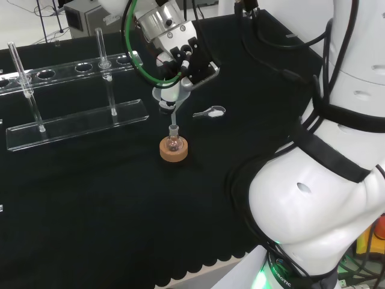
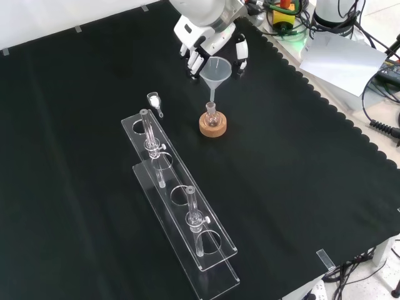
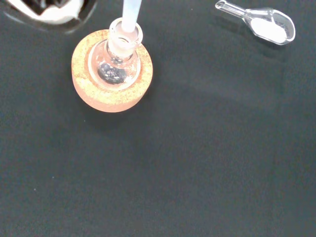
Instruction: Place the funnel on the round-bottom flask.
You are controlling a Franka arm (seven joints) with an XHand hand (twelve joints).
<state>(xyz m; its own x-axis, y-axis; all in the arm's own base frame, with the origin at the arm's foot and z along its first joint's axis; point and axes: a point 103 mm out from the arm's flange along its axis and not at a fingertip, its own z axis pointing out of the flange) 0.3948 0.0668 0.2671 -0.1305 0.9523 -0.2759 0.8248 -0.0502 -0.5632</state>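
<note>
The funnel [image 2: 215, 69] is held upright over the round-bottom flask [image 2: 212, 117], its stem [image 3: 130, 11] entering the flask's neck. The flask is seated in a cork ring [image 1: 174, 150] on the worktop [image 2: 300, 175]. The funnel's rim is pinched by the hand [image 2: 203, 44]. A small scoop [image 3: 264, 22] of white powder lies nearby, beside a clear tube rack [image 2: 181, 206].

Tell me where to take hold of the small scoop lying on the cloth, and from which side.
Grip the scoop by its thin clear handle, coming straight down from above with the fingers either side. It lies flat on the cloth and its bowl holds white powder, so a level pinch on the handle should keep it from spilling. The flask stands clear beside it.
</note>
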